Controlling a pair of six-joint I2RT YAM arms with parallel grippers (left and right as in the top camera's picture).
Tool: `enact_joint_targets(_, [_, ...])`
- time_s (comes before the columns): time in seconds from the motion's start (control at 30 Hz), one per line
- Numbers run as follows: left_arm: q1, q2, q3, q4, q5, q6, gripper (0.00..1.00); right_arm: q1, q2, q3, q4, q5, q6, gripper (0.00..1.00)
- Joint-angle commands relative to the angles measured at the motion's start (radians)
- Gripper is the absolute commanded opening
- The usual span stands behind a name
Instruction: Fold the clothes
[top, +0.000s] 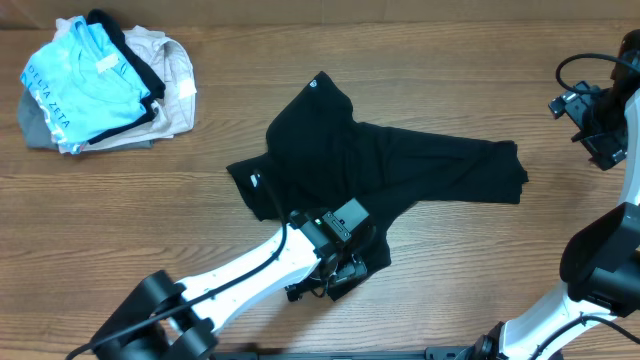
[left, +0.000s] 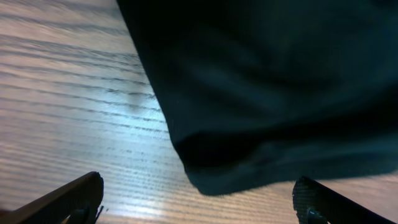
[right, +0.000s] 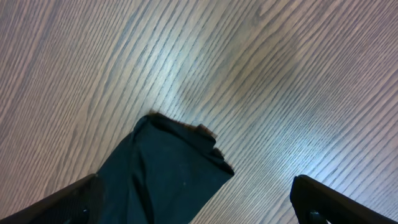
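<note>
Brown wood-grain desk (top: 120, 220) filling the whole view; room out of sight. Far left corner: one heap of clothes (top: 172, 92), with one light blue shirt (top: 85, 85) with lettering on top, beige and grey pieces beneath, a black strip across. Centre: one black T-shirt (top: 370, 160), crumpled, lying on the desk and stretched toward the right; small white tag at its upper tip, tiny white mark near the left edge. Two claws. At the shirt's near edge, left claw (left: 198, 208), spread wide, pinching nothing. Over the desk just past the shirt's right end, right claw (right: 198, 205), likewise spread wide and empty.
</note>
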Motion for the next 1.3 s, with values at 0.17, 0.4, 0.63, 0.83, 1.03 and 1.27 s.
enact_joint_targets(0.17, [-0.003, 0.067, -0.015, 0.012, 0.042, -0.025, 1.00, 0.002, 0.000, 0.002, 0.005, -0.006, -0.010, 1.00])
enact_joint_targets(0.4, [-0.036, 0.096, -0.016, 0.057, 0.035, -0.025, 1.00, 0.002, 0.000, 0.002, 0.009, -0.006, -0.010, 1.00])
enact_joint_targets(0.63, [-0.046, 0.108, -0.021, 0.072, -0.003, -0.025, 1.00, 0.002, 0.000, 0.002, 0.006, -0.061, -0.018, 1.00])
enact_joint_targets(0.83, [-0.045, 0.108, -0.024, 0.072, -0.020, -0.025, 1.00, 0.003, 0.000, 0.002, 0.002, -0.061, -0.017, 1.00])
enact_joint_targets(1.03, [-0.044, 0.108, -0.035, 0.080, -0.014, -0.033, 1.00, 0.015, 0.001, -0.009, 0.002, -0.062, -0.017, 0.99])
enact_joint_targets(1.27, [-0.044, 0.108, -0.035, 0.084, -0.016, -0.033, 0.74, 0.056, 0.002, -0.097, 0.074, -0.061, -0.018, 0.97])
